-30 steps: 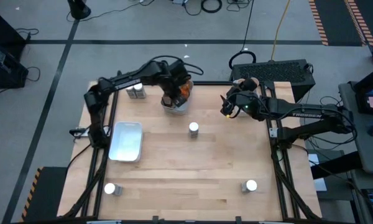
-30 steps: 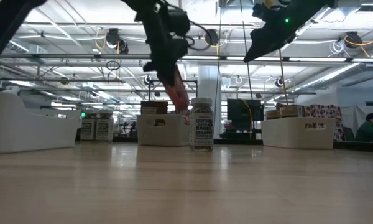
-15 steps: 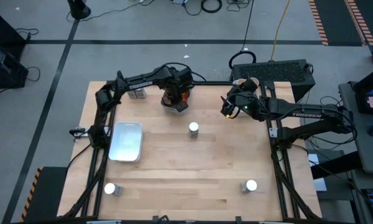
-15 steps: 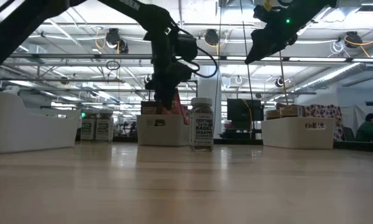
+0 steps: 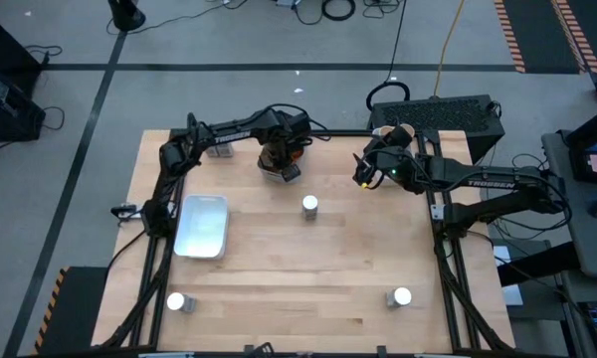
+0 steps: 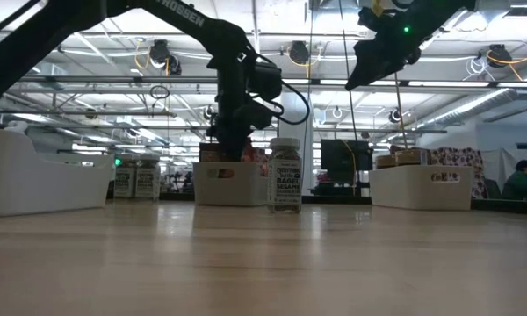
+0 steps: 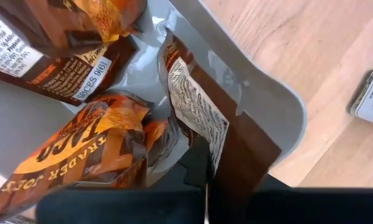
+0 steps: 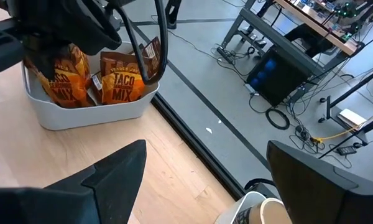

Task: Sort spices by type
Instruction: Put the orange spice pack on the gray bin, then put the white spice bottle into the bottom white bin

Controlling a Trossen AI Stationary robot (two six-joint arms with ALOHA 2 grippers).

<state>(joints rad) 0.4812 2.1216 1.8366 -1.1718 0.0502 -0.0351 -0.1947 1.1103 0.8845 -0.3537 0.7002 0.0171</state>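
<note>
Since the earlier frame the left gripper (image 5: 276,157) has lowered into the grey tray (image 5: 291,172) at the far centre of the table and its arm has straightened. Nearest the front edge stand two white-capped jars, one at the left corner (image 5: 176,301) and one toward the right (image 5: 402,296). Farther in, an empty white tray (image 5: 202,225) lies on the left side of the wooden table (image 5: 338,259). Just past mid-table a single jar (image 5: 309,206) stands upright, labelled in the low view (image 6: 285,175). Beyond it sits the grey tray holding dark-brown and orange packets (image 8: 119,86); the left gripper, clenched, pinches one brown packet (image 7: 202,118) by its edge, that packet standing upright inside the tray against its wall, other packets (image 7: 90,146) lying beside it. At the far left of the table two more jars (image 5: 217,149) stand side by side. At the far right a tray of tan-topped tubs (image 6: 420,185) shows in the low view. The right gripper (image 5: 362,171) hangs above the table's far right, released, fingers (image 8: 115,167) spread wide and holding nothing, well apart from the grey tray.
</note>
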